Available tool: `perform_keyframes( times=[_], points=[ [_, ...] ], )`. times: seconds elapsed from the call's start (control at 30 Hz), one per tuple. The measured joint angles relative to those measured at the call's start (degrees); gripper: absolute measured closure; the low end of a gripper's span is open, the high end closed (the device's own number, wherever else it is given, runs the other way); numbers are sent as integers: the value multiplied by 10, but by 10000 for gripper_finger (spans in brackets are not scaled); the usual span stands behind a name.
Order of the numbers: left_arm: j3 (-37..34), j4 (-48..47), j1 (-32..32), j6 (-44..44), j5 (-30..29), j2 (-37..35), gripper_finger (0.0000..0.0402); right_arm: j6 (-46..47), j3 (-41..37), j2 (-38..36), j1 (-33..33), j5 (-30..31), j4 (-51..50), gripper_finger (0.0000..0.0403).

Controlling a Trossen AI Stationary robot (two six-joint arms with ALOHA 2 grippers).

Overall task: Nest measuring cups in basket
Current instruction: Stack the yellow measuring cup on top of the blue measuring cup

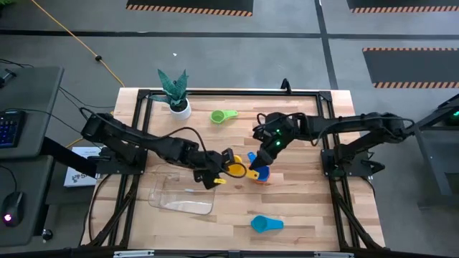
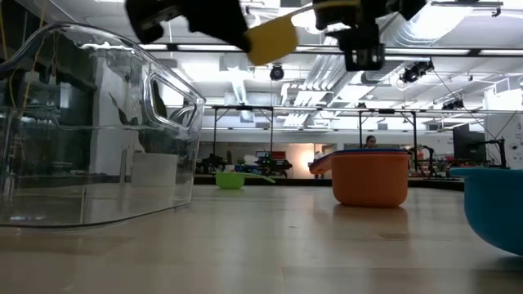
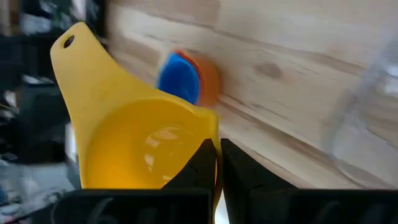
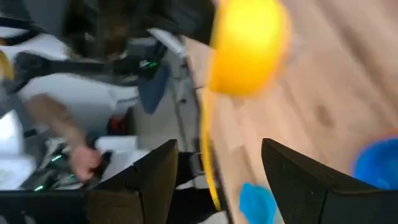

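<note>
My left gripper (image 1: 223, 167) is shut on a yellow measuring cup (image 1: 236, 169) above the table's middle, just right of the clear basket (image 1: 183, 195). The basket stands on its base near the table's front. Right of the yellow cup, an orange cup (image 1: 261, 175) with a dark blue cup (image 3: 177, 78) nested in it stands on the table. My right gripper (image 1: 259, 156) hovers open just above and behind this stack, nothing between its fingers (image 4: 158, 177). A green cup (image 1: 224, 115) lies at the far middle, a light blue cup (image 1: 267, 224) near the front edge. My left gripper pinches the yellow cup's bowl wall at the rim (image 3: 215, 152), opposite the handle, one finger inside the bowl and one outside. The cup is lifted clear of the table and tilted. Its handle (image 3: 71, 46) points away from the fingers.
A white pot with a green plant (image 1: 176, 97) stands at the table's far left. Black frame rails (image 1: 237, 93) run along the table's edges. Bare wood lies between the basket and the light blue cup.
</note>
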Motion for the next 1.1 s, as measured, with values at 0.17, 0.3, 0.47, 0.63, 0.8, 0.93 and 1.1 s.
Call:
perform_keyframes(
  times=[0.17, 0.3, 0.47, 0.63, 0.8, 0.93, 1.1],
  points=[
    [-1, 23, -3, 11, 0, 19, 401, 14, 0, 41, 12, -19, 31, 179],
    [-1, 26, -3, 10, 0, 27, 401, 8, 0, 66, 21, -33, 38, 191],
    [-1, 29, -2, 6, 17, 30, 401, 9, 1, 71, 22, -33, 58, 252],
    [-1, 31, -2, 5, 23, 31, 401, 8, 0, 70, 22, -34, 69, 338],
    [-1, 35, -2, 6, 19, 32, 396, -1, 0, 70, 22, -34, 62, 393],
    [-2, 48, -2, -5, 19, 32, 393, -13, 0, 70, 22, -47, 60, 392],
    [-1, 74, -2, -69, 24, 30, 376, -68, 0, 52, 16, -44, -2, 399]
  ],
)
